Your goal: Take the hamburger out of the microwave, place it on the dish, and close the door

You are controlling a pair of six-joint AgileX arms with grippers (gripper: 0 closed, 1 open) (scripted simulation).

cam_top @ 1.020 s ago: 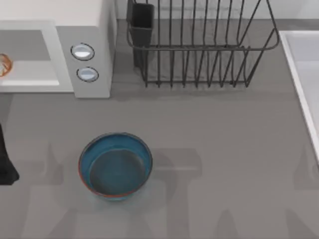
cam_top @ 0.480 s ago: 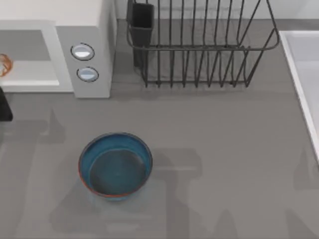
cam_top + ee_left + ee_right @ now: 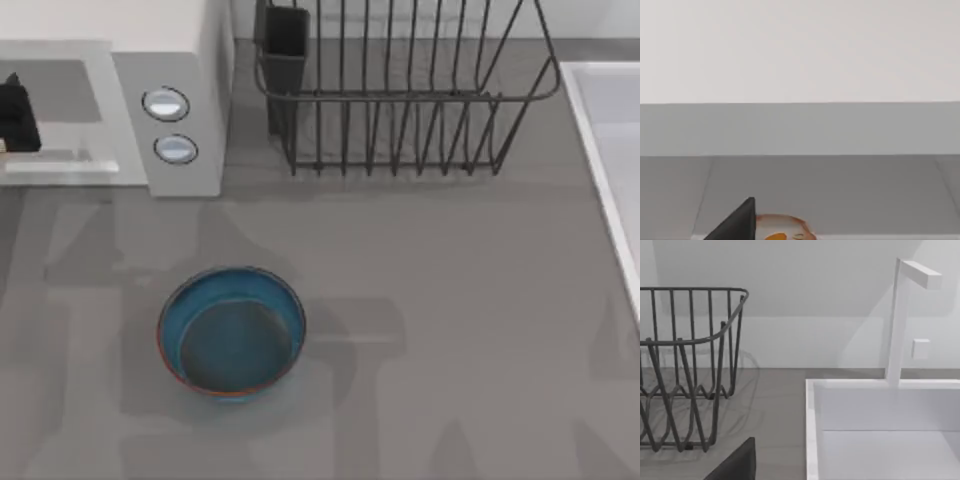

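Note:
The white microwave (image 3: pixel 180 90) stands at the table's back left with its grey cavity open; the door is out of view. My left gripper (image 3: pixel 15 115) reaches into the cavity mouth at the top view's left edge and covers the hamburger there. In the left wrist view the hamburger (image 3: pixel 782 229) lies on the cavity floor, pale with an orange spot, just beside one dark finger (image 3: pixel 735 226). That finger stands well off the view's middle, so the gripper is open and holds nothing. The blue dish (image 3: pixel 232 333) sits in front of the microwave. One finger (image 3: pixel 735 465) of my parked right gripper shows near the sink.
A black wire rack (image 3: pixel 400 100) with a dark cup holder (image 3: pixel 285 50) stands behind the table's middle. A white sink (image 3: pixel 610 170) with a white tap (image 3: pixel 900 325) runs along the right edge. Bare grey tabletop lies around the dish.
My left gripper has travelled from the left edge beside the dish up to the microwave opening, where it now hides the hamburger in the top view. The dish has not moved.

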